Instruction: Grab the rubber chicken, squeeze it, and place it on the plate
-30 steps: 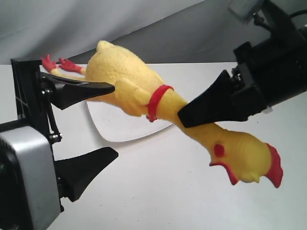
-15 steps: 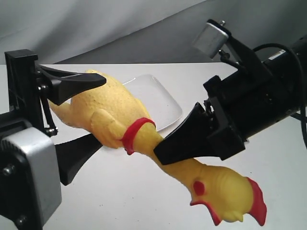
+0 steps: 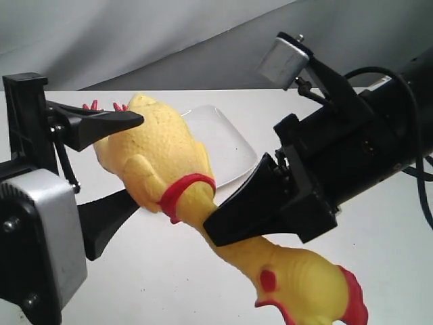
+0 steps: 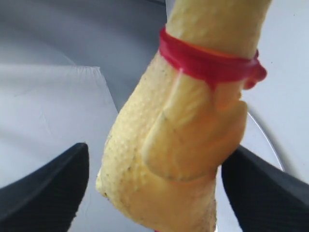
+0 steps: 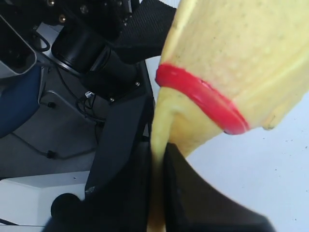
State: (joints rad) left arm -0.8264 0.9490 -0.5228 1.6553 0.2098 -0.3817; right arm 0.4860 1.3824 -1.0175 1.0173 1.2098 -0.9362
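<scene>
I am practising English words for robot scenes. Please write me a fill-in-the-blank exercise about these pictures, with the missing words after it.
1. The right gripper is shut on the rubber chicken at its ____, between the red band and the head.
2. The left gripper is ____, with one finger on each side of the chicken's body.
3. The plate behind the chicken is ____ in colour.

Missing words: neck; open; white.

rubber chicken (image 3: pixel 159 162) fills spread left hand (image 3: pixel 139 159), narrow gaps beside; plate (image 3: pixel 230 145) partly covered
</scene>
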